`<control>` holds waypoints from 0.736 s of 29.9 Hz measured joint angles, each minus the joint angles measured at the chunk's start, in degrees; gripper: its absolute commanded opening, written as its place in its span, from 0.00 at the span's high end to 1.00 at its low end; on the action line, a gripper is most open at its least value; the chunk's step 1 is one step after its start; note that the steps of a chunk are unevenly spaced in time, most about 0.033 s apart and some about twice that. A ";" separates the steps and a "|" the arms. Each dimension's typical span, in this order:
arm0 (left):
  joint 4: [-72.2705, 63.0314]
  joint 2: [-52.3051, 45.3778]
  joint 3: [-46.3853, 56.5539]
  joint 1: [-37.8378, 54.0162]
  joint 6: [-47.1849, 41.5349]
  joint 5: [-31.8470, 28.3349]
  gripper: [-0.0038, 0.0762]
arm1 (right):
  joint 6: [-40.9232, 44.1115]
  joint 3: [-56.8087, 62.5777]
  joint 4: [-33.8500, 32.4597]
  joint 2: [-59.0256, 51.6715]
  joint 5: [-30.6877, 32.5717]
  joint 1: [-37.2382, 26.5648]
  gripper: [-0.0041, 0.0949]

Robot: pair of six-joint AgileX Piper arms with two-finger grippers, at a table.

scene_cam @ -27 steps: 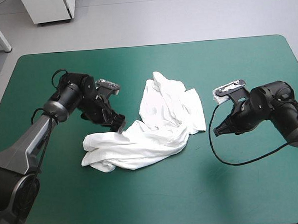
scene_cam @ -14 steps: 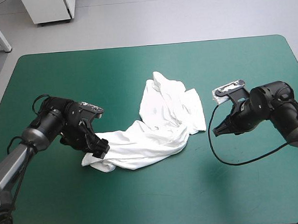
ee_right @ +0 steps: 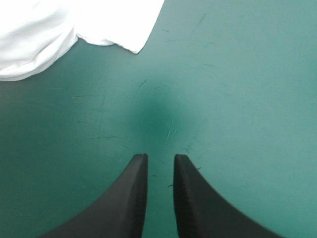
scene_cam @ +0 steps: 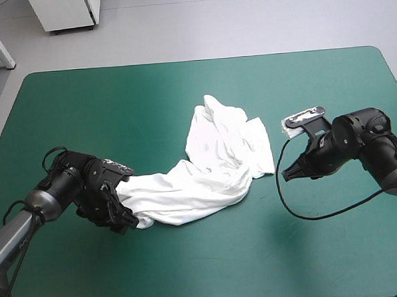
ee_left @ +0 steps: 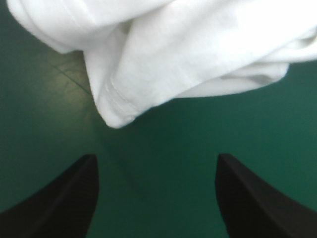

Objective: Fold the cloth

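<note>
Near the front left of the desk (scene_cam: 182,96), the left claw (scene_cam: 124,221) sits low over the teal-green cover with its black fingers (ee_left: 64,198) spread wide apart, gripping nothing. Its wrist view shows bare cover between them. Just ahead of that gap, a hemmed corner of the white T-shirt (scene_cam: 207,188) rests on the cover, not yet between the fingers. From that corner the T-shirt runs as a crumpled band toward the middle of the desk. It then bends away toward the far edge in a second rumpled mass with loose folds.

On the right side, the right claw (scene_cam: 286,174) hangs well above the cover. Its fingers are all but closed, with only a thin slit between them and nothing held. It points toward the T-shirt's right edge, which lies ahead of it and clearly apart, with bare cover between.
</note>
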 measured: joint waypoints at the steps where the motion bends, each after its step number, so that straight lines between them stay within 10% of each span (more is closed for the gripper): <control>1: 0.05 0.11 0.00 0.00 0.34 -0.33 0.44 | 0.00 0.00 0.14 0.00 0.00 0.00 0.77; 13: 1.98 7.60 0.00 0.07 1.17 -6.06 0.46 | -0.36 0.00 0.58 0.00 -0.04 1.49 0.77; 22: 1.55 9.01 0.00 0.87 0.86 -8.73 0.96 | -0.65 0.00 0.58 0.19 -0.71 1.61 0.77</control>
